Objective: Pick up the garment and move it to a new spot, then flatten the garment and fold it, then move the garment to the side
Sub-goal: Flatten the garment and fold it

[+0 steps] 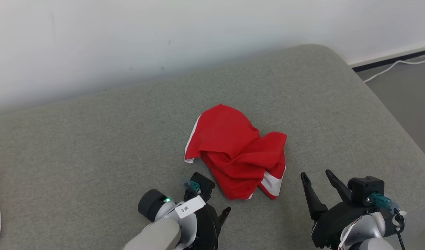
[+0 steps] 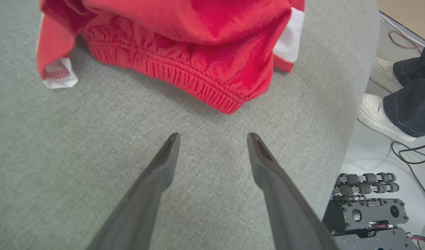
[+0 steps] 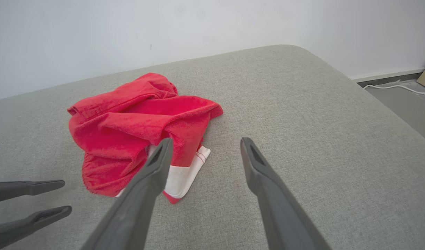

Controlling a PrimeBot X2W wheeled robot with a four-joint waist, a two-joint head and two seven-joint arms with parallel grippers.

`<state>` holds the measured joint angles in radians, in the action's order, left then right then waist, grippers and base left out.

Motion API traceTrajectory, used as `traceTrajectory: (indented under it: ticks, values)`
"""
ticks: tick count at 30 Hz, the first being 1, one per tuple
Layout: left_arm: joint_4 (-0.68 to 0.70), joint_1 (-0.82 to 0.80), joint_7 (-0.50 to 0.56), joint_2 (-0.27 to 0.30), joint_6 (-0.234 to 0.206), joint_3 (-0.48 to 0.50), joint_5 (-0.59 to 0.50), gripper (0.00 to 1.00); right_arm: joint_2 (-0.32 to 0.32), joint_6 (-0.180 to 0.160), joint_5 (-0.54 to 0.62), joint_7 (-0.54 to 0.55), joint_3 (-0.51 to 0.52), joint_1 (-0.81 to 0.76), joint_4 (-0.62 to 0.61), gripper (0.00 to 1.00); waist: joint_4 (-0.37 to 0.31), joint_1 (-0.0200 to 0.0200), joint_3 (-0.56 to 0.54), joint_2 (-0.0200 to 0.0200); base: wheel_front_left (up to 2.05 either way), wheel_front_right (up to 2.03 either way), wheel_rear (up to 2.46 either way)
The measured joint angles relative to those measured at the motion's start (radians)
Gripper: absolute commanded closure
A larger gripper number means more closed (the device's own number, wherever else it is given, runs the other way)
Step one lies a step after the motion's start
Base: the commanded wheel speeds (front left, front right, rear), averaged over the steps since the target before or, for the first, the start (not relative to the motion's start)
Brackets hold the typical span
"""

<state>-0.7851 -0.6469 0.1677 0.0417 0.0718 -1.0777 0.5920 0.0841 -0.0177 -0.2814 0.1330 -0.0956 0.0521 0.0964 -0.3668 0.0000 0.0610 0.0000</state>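
Garment [image 1: 236, 152] crumpled on grey cushion [image 1: 94, 139]; left jaws, right jaws spread wide, empty, nearby.

Lab: floor cables [image 2: 406, 166], robot hardware [image 2: 366, 211] (bare wall [image 1: 129, 34]).

The shorts [image 1: 233, 149] are bright red with white bands along the leg hems; the cushion [image 1: 94, 146] is a plain grey-green weave and the wall [image 1: 129, 34] is white. The left tool [image 2: 212, 139] and right tool [image 3: 206, 140] have dark grey fingers. A person's sneakers [image 2: 373, 113] are white, the trousers [image 2: 410, 104] dark navy.
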Motion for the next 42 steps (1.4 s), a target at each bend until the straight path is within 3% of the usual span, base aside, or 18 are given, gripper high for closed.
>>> traceTrajectory:
  ticks: [18,19,20,21,29,32,42]
  values:
    - [0.027,-0.063,0.045,0.0,-0.002,-0.01,0.104,0.0,-0.005,-0.009,-0.007,-0.003,-0.001,0.039,0.01,0.0,-0.055,0.0001,0.082,0.0,0.0,0.0,0.0]
    - [0.027,-0.063,0.045,0.0,-0.002,-0.011,0.111,0.08,-0.005,-0.009,-0.008,-0.003,-0.001,0.039,0.012,0.0,-0.055,0.0001,0.083,0.0001,0.0,0.0,0.0]
    - [0.028,-0.063,0.045,0.0,-0.002,-0.012,0.114,0.38,-0.005,-0.009,-0.008,-0.008,-0.001,0.039,0.013,0.0,-0.055,0.0001,0.084,0.0001,0.0,0.0,0.0]
    - [0.029,-0.063,0.047,0.0,-0.002,-0.014,0.115,0.55,-0.005,-0.009,-0.008,-0.01,-0.001,0.04,0.014,0.0,-0.055,0.0001,0.085,0.0,0.0,0.0,0.0]
    - [0.035,-0.081,0.044,0.0,-0.003,-0.027,0.143,0.8,-0.007,-0.009,-0.009,-0.011,-0.001,0.042,0.029,0.0,-0.045,0.0001,0.086,0.0,0.0,0.0,0.0]
    - [0.031,-0.081,0.044,0.0,-0.003,-0.034,0.164,0.97,-0.008,-0.009,-0.009,-0.012,-0.001,0.045,0.031,0.0,-0.041,0.0001,0.085,0.0,0.0,0.0,0.0]
    - [-0.034,-0.136,0.043,0.004,0.018,-0.04,0.166,1.0,-0.007,-0.018,-0.016,-0.029,0.016,0.041,0.041,0.0,-0.007,0.0001,0.063,0.0,0.0,0.0,0.0]
